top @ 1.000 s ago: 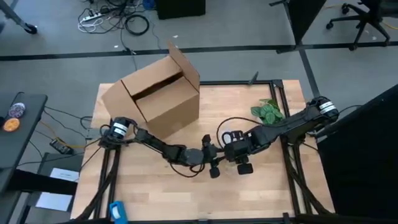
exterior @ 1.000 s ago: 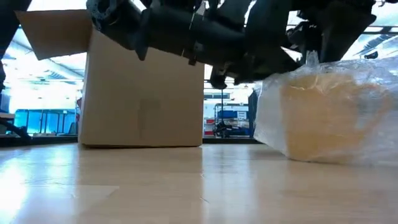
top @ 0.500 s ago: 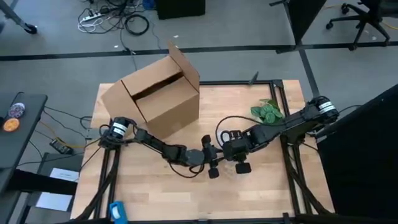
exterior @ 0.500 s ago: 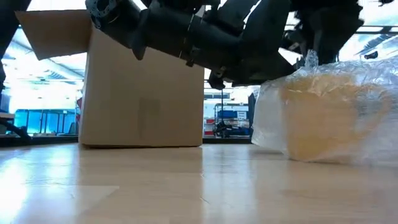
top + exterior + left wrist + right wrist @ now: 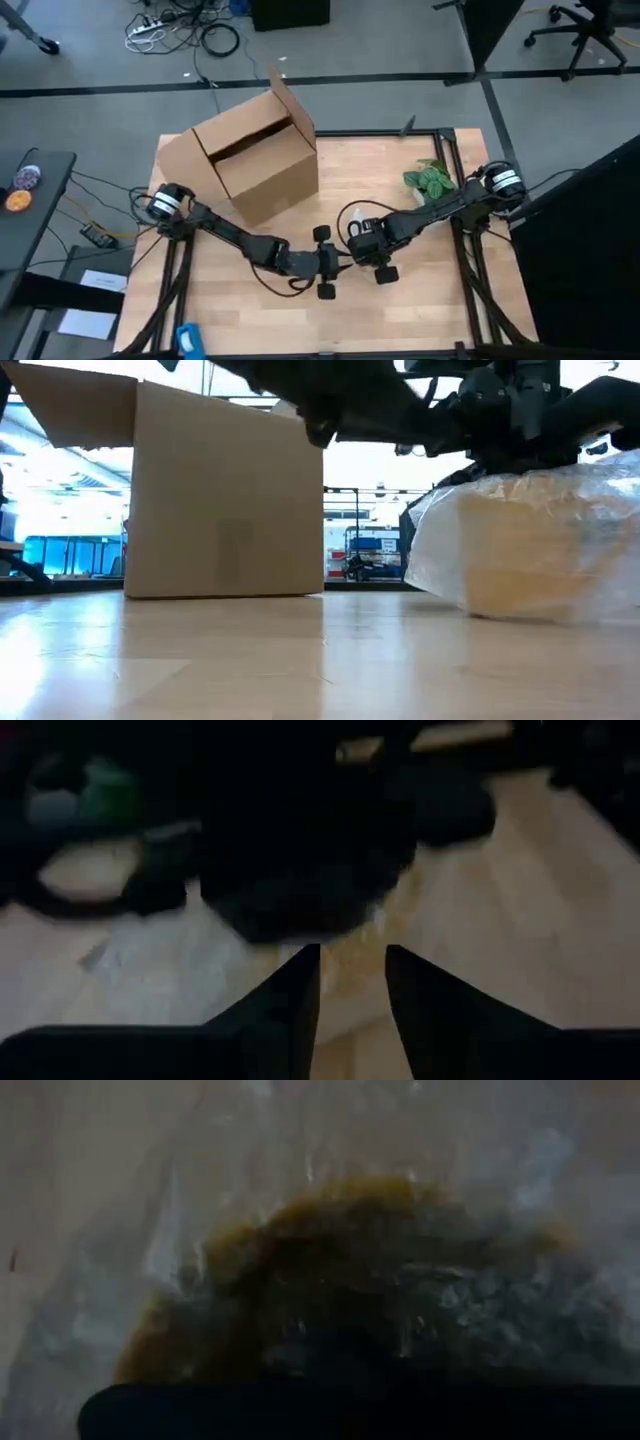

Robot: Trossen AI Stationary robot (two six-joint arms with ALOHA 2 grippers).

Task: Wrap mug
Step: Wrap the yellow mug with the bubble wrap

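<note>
Left gripper [image 5: 322,275]: just beside the wrapped bundle, fingers [image 5: 300,990] parted slightly with nothing between them. Mug [image 5: 530,555]: upright on the worktop [image 5: 300,660], shrouded in plastic sheet [image 5: 600,490], directly beneath the right gripper [image 5: 375,262]. Right gripper opening: cannot tell. Probably rigid, glossy and breakable ceramic under slippery, crinkly film. Best held across the body through the film, not by loose folds. Cardboard box [image 5: 255,160]: well apart, beyond left gripper.
</note>
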